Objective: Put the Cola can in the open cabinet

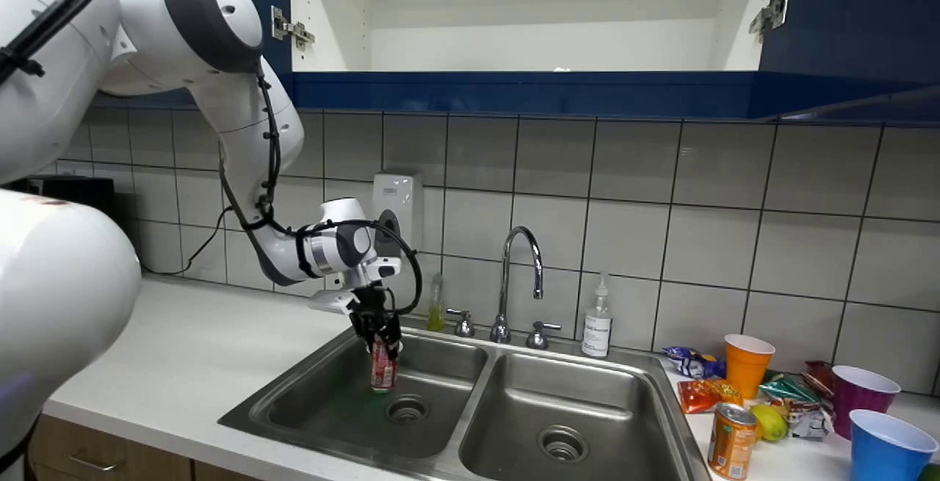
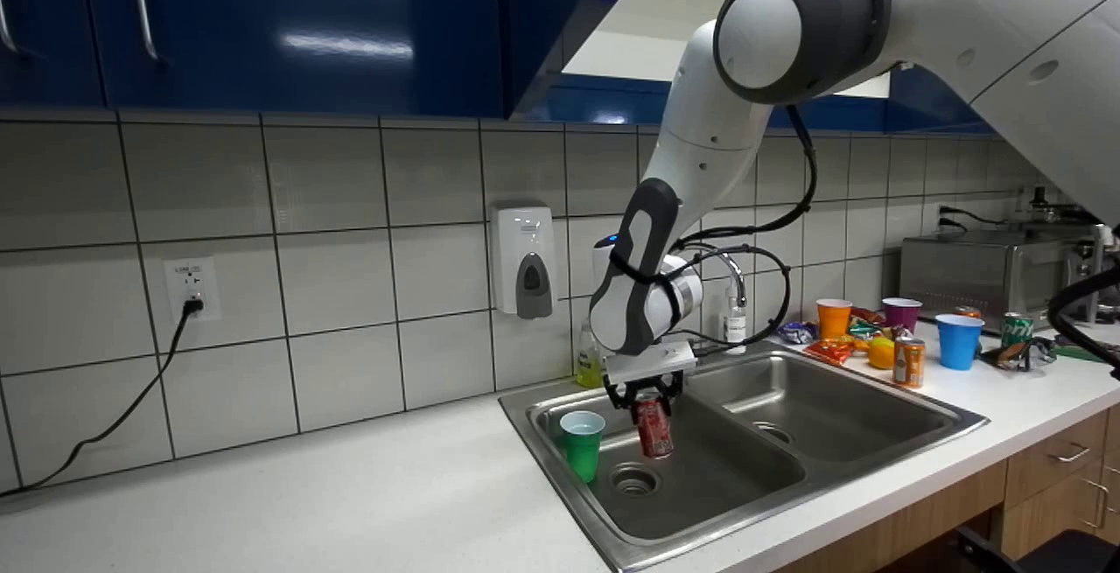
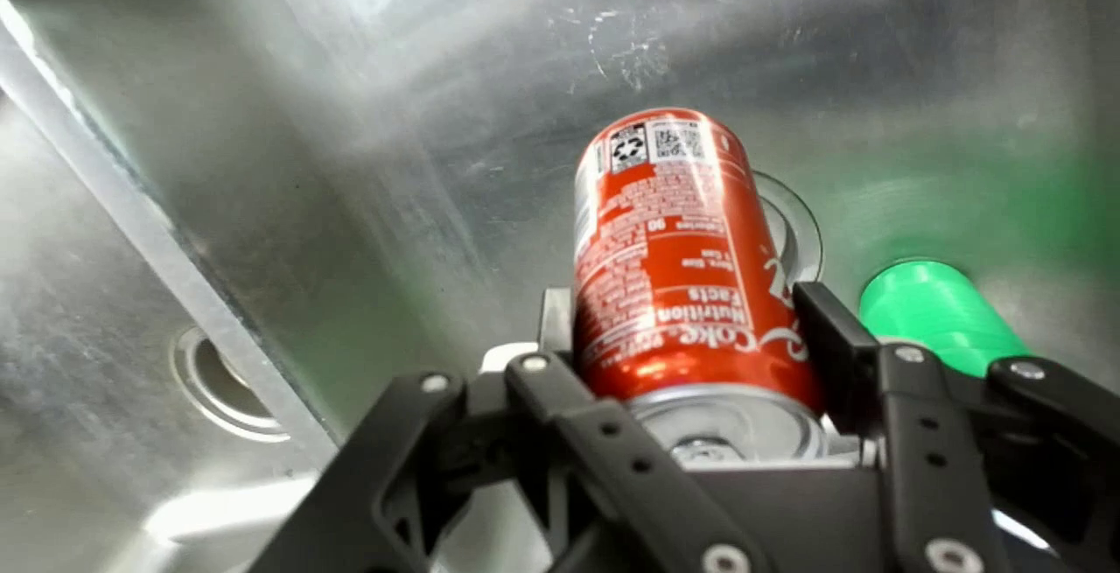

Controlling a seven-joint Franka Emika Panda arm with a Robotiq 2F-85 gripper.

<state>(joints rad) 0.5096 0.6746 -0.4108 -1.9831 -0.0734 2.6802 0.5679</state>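
The red Cola can (image 1: 382, 371) is over the sink basin in both exterior views (image 2: 654, 435), slightly tilted. In the wrist view it (image 3: 669, 232) points away from the camera, its silver top towards the palm. My gripper (image 1: 385, 343) is shut on the can's upper part, one finger on each side, in the wrist view (image 3: 687, 310). The can's bottom appears apart from the basin floor. The open cabinet (image 1: 525, 92) is above and behind the sink, with a white interior and dark blue doors. In an exterior view the arm hides part of the cabinet (image 2: 643, 52).
A green cup (image 2: 583, 450) stands in the same basin beside the can. The faucet (image 1: 505, 283), a soap bottle (image 1: 597, 323) and a wall dispenser (image 1: 396, 205) are behind the sink. Cups, an orange can (image 1: 732, 440) and snack packets lie on the counter. An open cabinet door (image 2: 564, 26) juts out.
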